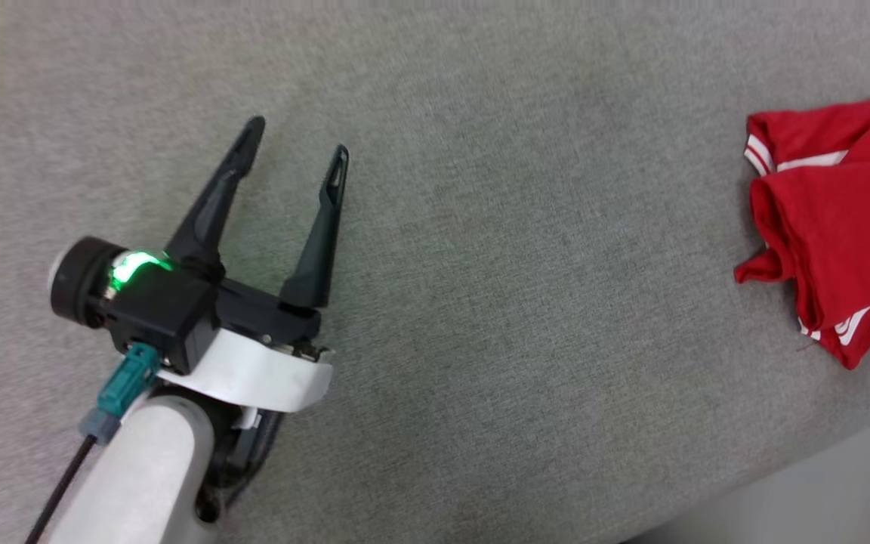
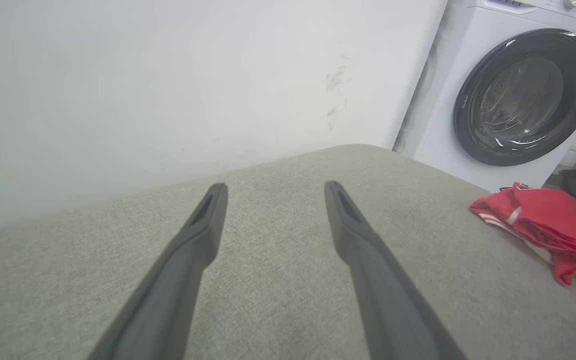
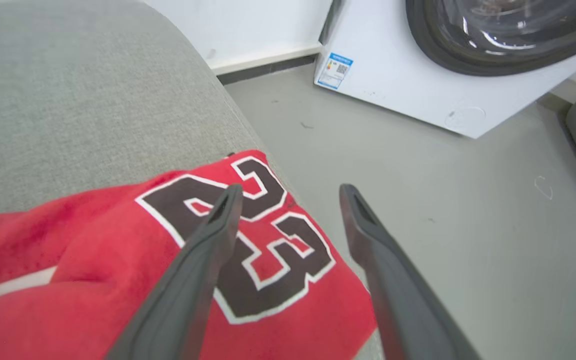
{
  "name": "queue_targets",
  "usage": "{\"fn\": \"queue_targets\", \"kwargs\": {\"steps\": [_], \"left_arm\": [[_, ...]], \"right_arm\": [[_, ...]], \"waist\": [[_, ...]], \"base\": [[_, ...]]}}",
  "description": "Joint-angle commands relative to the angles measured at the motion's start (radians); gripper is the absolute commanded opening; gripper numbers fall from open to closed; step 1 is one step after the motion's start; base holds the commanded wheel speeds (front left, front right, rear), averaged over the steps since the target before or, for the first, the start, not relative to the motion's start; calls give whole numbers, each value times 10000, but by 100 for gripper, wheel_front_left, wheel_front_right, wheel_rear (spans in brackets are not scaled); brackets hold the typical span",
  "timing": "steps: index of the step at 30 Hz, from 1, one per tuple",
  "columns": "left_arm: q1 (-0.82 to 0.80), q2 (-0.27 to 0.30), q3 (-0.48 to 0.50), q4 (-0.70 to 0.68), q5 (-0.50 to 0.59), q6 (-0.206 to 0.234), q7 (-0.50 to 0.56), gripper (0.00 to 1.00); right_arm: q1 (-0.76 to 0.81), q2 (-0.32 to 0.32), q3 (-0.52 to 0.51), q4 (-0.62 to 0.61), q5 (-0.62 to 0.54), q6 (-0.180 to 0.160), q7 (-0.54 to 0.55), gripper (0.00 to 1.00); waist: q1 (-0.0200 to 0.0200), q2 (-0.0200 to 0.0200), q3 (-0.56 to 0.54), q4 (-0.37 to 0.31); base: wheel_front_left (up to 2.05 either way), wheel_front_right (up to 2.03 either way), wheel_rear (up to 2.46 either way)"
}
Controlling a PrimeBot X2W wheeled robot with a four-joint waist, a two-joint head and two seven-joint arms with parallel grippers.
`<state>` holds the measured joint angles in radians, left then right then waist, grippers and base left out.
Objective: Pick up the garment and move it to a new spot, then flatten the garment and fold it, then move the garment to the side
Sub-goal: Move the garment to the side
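Head view: found the left gripper (image 1: pixel 297 140) at lower left above the grey cushion (image 1: pixel 518 264), its two dark fingers spread wide with nothing between them and a green light (image 1: pixel 133 266) lit on the wrist. Found the garment (image 1: pixel 835 219) well apart from it, red and bunched with white striped trim, at the cushion's right edge and partly cut off by the frame.

Left wrist view: saw the left gripper (image 2: pixel 275 189) with jaws wide and empty, pointed over bare cushion (image 2: pixel 278 300) toward a white wall (image 2: pixel 168 75). Saw the garment (image 2: pixel 553 220) crumpled at the far right near the cushion's edge, with a white washing machine (image 2: pixel 438 135) and its dark round door (image 2: pixel 525 97) behind.

Right wrist view: saw the right gripper (image 3: pixel 290 192) with jaws wide, gripping nothing, one finger over the black, white-outlined numerals (image 3: pixel 313 255) on the garment (image 3: pixel 93 280), the other over the grey floor (image 3: pixel 443 200). Could not tell whether the finger over the numerals touched the cloth. Noted the garment lying at the cushion's (image 3: pixel 68 100) corner, just beside the drop to the floor, with the washing machine (image 3: pixel 393 75) beyond.
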<state>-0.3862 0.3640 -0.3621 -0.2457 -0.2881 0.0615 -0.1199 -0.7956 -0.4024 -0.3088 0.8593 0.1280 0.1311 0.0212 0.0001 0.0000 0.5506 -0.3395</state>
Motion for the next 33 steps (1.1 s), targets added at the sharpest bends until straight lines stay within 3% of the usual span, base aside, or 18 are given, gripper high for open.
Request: {"fn": "queue_targets", "kwargs": {"steps": [1,11,23,33], "left_arm": [[230,-91,-38,109,-85,47,-150,100],[1483,-568,61,1078,-665,400,-896,100],[2711,-885,328,1977,-1151,665,-1273,100],[3354,-987,929,2667,-1365,770,-1435,100]], "right_arm": [[235,1,17,-168,-91,-7,-301,100],[2527,741,630,-2797,-82,-7,-1452,100],[5747,2255,1654,-6585,213,-5,-627,100],[6876,2814,2740,-8262,516,-5,-375,100]], "waist": [[-1,0,-522,267],[-1,0,-2581,874],[-1,0,-4168,1842],[-1,0,-5039,3094]], "base": [[0,0,0],[0,0,0],[0,0,0],[0,0,0]]}}
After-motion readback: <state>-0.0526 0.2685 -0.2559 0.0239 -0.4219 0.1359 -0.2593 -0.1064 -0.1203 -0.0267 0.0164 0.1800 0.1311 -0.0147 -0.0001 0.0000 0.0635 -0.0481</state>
